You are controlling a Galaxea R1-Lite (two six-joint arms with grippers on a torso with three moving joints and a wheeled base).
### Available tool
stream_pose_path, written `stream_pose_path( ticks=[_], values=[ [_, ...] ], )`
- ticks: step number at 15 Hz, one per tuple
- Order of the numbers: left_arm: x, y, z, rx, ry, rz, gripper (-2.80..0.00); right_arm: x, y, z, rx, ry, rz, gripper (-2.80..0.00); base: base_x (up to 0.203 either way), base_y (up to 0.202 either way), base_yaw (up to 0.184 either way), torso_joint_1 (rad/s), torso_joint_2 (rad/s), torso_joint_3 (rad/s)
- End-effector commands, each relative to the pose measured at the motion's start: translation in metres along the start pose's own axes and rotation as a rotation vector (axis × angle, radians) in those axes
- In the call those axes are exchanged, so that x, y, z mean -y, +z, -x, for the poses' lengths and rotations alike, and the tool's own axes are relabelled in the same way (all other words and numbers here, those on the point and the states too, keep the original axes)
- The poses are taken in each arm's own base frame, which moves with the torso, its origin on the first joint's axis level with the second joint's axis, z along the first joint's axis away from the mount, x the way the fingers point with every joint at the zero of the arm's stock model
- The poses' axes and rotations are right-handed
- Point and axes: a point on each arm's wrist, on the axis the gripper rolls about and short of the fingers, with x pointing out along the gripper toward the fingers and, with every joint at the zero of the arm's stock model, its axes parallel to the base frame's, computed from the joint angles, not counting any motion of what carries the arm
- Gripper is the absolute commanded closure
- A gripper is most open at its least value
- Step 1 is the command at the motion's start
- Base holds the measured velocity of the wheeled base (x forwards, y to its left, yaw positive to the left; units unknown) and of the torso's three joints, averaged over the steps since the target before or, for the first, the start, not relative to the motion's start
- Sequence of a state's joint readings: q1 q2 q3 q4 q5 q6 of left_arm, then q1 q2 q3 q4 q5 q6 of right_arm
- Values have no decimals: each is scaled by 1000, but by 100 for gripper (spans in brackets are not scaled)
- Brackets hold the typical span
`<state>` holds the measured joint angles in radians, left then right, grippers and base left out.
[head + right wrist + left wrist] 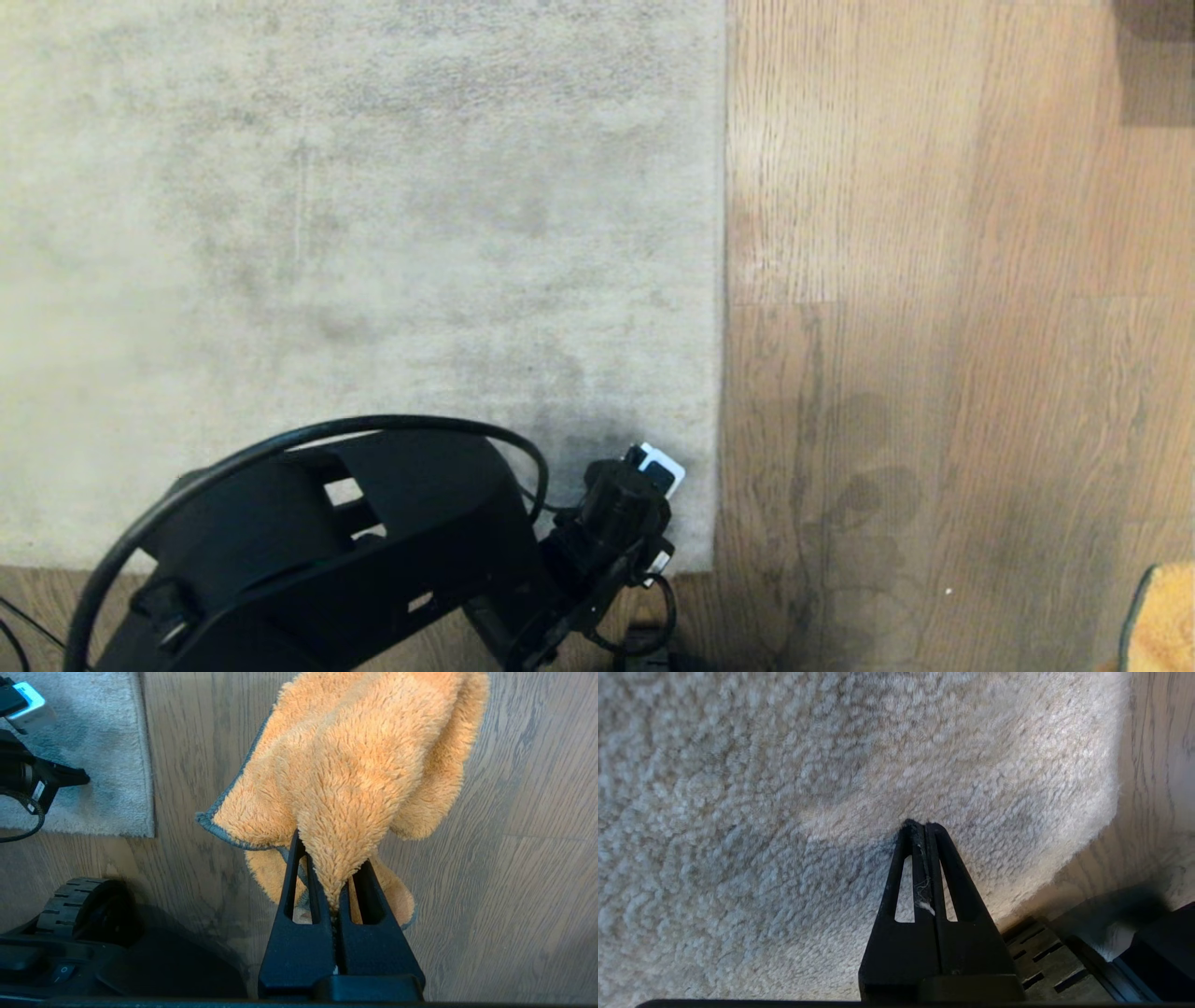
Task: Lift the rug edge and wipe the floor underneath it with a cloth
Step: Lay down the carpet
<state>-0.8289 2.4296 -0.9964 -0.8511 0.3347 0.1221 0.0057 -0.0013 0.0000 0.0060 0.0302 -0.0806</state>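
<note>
**Rug edge not yet lifted, wiping not begun**

Rug edge (719,280), the straight border and corner of one large pale grey-beige short-pile rug, is lying flat on the brown wood-grain plank floor (934,280). We are holding our left hand (920,828) at the pile near the corner, fingers pressed together on nothing. Our right hand (334,891) is pinching the one small orange-tan fuzzy cloth (355,765) with its dark grey trim above bare planks beside the rug. We judge preparation done; lifting and wiping are both remaining. We are counting one rug, one cloth, two hands.
</note>
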Motion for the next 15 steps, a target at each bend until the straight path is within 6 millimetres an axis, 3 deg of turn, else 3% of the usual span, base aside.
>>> stream_pose_path(
  ticks=[1,7,12,15],
  values=[
    [-1,0,-5,11,5,9,0,0,0,0,-1,1,1,0,0,0,0,0,0,0],
    [-18,38,33,107,19,42,0,0,0,0,-1,1,1,0,0,0,0,0,0,0],
    [-41,74,90,227,36,81,0,0,0,0,-1,1,1,0,0,0,0,0,0,0],
    [-55,74,130,245,38,87,0,0,0,0,-1,1,1,0,0,0,0,0,0,0]
  ],
)
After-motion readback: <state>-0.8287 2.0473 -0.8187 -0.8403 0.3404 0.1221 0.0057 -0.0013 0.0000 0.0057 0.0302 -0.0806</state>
